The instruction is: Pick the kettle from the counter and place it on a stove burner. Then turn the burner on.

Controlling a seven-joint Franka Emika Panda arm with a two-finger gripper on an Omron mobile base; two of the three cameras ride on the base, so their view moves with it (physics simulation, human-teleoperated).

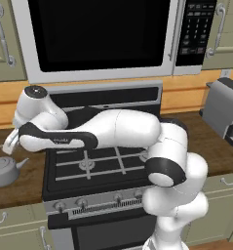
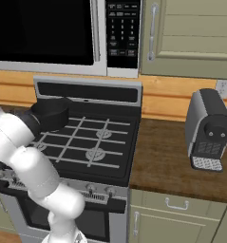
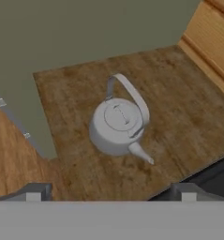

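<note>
1. On the bench (image 1: 20, 188) left of the stove: the kettle (image 1: 5, 171), small, grey, upright, lid on, arched handle raised, spout towards the cooktop. It stands free, nothing touching it.
2. Above the kettle: the fingers (image 3: 111, 192), spread wide with nothing between them. The hand view looks down on the kettle (image 3: 119, 127), which lies apart from both tips.
3. Risks, as judged. The handle is thin and runs at a slant to the gap between the fingers; a descent without turning the hand could knock it or close beside it. A grip off the handle's middle could let the kettle swing and tip. The spout sits close to the stove's edge and might catch the grate on the carry.
4. Stove burner (image 1: 87, 164): pale ring under grey grate bars on the black cooktop, bare. A black joint of the arm passes above the rear left burner.
5. Surroundings: dark wood-grain bench (image 2: 176, 161) continuing right of the stove, carrying a grey coffee machine (image 2: 207, 130); microwave (image 1: 101, 36) overhead; beige-green cabinets; orange backsplash.
</note>
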